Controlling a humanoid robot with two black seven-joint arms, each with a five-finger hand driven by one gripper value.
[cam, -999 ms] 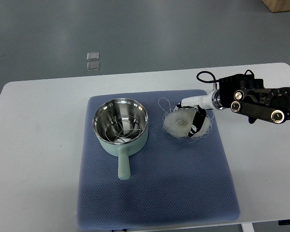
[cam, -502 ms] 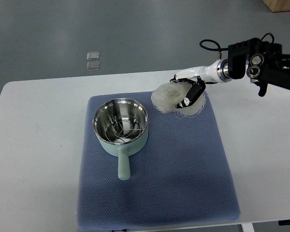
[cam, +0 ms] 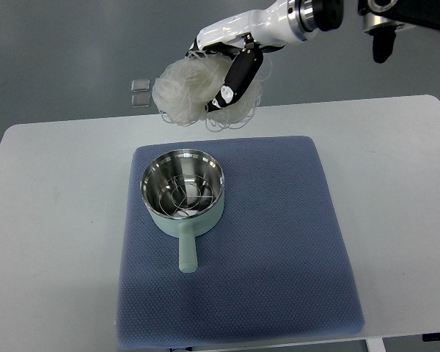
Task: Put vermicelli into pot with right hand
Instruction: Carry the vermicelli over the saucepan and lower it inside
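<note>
Robot hand, right, closed on vermicelli, bundle held aloft beyond the pot on the blue mat on the counter; pickup judged done, lowering and release into pot outstanding.

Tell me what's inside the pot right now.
The pot holds only a wire rack on its shiny bottom; no vermicelli in it yet. That bundle is gripped by the right hand, raised beyond the pot.

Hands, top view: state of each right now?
Right hand: shut on the vermicelli, lifted above the table, not yet over the pot.
Left hand: not in view.
</note>
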